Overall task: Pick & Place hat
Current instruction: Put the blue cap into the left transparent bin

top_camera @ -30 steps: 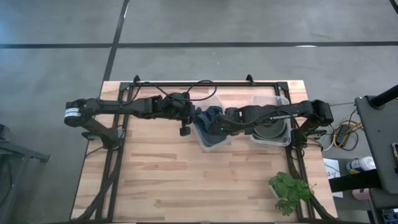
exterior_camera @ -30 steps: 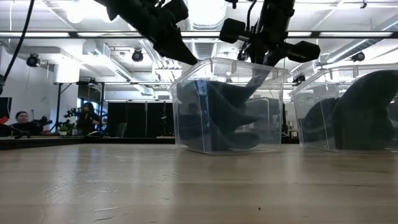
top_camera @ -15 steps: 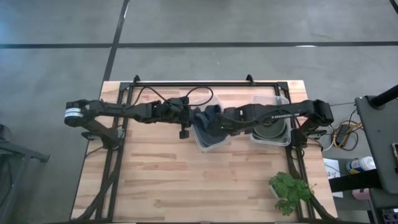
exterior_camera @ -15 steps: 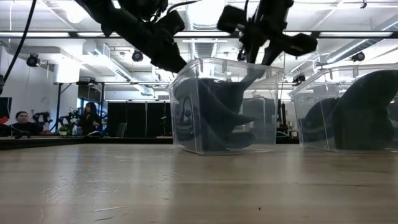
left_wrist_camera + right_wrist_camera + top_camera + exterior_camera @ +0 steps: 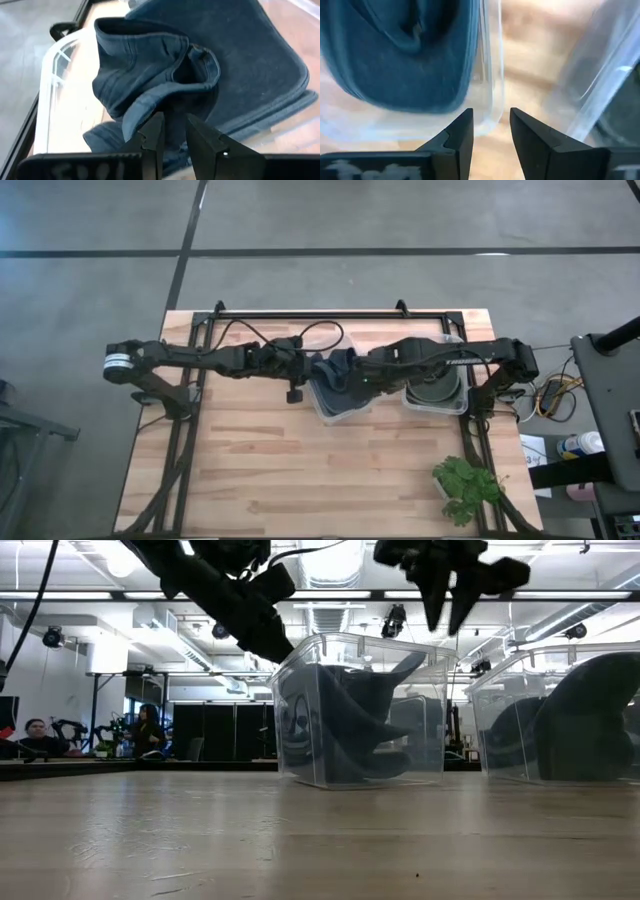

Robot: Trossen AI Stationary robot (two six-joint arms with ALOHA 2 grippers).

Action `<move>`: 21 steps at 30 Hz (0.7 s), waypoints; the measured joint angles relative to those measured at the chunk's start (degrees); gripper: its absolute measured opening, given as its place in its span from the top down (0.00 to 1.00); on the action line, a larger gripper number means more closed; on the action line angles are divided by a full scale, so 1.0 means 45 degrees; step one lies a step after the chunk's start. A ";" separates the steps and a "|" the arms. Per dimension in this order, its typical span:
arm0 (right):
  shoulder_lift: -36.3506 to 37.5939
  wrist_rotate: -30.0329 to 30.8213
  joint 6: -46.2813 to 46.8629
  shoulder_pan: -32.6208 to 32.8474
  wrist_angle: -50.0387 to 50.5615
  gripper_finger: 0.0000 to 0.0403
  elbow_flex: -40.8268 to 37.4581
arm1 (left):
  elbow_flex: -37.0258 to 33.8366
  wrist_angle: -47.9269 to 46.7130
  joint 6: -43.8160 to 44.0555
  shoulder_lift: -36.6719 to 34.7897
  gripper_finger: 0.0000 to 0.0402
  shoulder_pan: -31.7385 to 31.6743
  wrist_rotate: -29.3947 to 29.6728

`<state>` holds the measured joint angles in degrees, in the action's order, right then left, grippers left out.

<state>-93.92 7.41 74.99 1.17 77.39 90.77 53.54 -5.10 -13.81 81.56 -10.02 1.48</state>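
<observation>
The crumpled dark-blue denim hat (image 5: 200, 75), seams and stitched brim showing, sits inside the clear plastic tub (image 5: 360, 710) mid-bench. The left gripper (image 5: 172, 132) jaws are part open over it, holding nothing; the right gripper (image 5: 491, 131) hovers above the tub's rim, jaws spread, empty. White lettering on both wrists is unreadable.

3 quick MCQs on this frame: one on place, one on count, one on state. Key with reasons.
1. Where is the blue hat?
A. in the middle clear bin
B. on bare table
C. on the plant

2. How many clear bins are on the table?
A. one
B. two
C. four

3. The right gripper is:
A. clamped on the hat
B. open, holding nothing
C. out of view

Key: 1 A, the bin's walls surround it; 2 B, a second bin sits beside the first; 3 B, its fingers hang apart above the bin.
</observation>
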 joint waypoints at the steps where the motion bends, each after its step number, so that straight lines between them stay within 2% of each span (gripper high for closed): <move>1: 0.0046 0.0472 -0.0008 0.0000 0.0052 0.70 0.0192 | 0.0000 -0.0093 0.0002 0.0000 0.82 0.0000 -0.0004; 4: 0.0051 0.1612 -0.0160 -0.0265 -0.0008 0.73 0.0675 | 0.0000 -0.0161 0.0006 -0.0004 0.82 0.0000 0.0000; 9: -0.0387 0.1920 -0.1319 -0.0941 -0.1114 0.79 0.0430 | 0.0017 -0.0195 0.0027 -0.0005 0.82 0.0000 -0.0005; 17: -0.2023 0.0889 -0.2558 -0.1229 -0.1580 0.88 0.0182 | 0.0024 -0.0224 0.0067 -0.0029 0.82 0.0000 0.0012; 21: -0.2306 0.0330 -0.2626 -0.1221 -0.1702 0.89 0.0207 | 0.0024 -0.0229 0.0068 -0.0041 0.82 0.0000 0.0029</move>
<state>-104.30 8.90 63.17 -4.32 69.73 91.70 53.65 -6.13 -13.50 81.37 -10.02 1.61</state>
